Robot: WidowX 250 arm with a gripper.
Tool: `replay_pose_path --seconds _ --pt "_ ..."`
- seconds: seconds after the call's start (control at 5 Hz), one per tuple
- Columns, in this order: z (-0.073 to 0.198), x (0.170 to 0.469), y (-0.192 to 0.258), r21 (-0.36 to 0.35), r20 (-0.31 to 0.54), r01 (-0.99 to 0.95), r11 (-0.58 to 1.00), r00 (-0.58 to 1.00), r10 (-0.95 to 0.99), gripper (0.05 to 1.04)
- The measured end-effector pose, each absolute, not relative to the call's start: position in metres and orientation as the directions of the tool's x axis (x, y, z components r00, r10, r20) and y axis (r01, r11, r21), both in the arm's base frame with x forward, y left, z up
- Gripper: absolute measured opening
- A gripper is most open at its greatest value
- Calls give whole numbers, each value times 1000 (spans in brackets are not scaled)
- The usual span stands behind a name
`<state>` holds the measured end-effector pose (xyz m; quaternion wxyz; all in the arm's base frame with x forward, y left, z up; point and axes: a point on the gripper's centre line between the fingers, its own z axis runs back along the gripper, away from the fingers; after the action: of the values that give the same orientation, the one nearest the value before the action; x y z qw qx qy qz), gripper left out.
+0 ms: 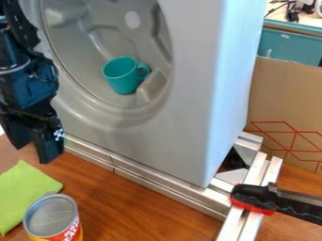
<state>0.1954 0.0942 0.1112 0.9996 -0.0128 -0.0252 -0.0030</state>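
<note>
The grey appliance body (189, 141) is cut at its top; behind it, one partly hidden cardboard panel (289, 103). The black gripper (33, 151) has its two fingers moderately apart, with nothing between, above and near the green cloth (22, 190). At right, the black-red clamp handle (270, 200) is cut off. The can (53, 219), its print incomplete, partly covers the cloth. A teal mug (123, 77) sits tilted inside the appliance's round hollow, its bottom inside hard to see.

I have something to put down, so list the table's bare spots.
The widest bare stretch of table lies between the can and the long metal rail. A narrower strip separates the green cloth from that rail, beneath the gripper. Crowded: cloth and can nearly together; clamp across the right-hand rails.
</note>
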Motion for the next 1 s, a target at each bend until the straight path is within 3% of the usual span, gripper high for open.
replay_pose_path --seconds 0.2,0.6,0.8,1.0 --pt "108 195 94 -32 38 8 999 999 -7 1000" --pt "142 257 139 -81 278 -92 992 954 111 1001" --pt "147 280 154 -63 317 -269 961 908 275 1000" --pt "144 304 148 -118 375 -329 937 859 349 1000"
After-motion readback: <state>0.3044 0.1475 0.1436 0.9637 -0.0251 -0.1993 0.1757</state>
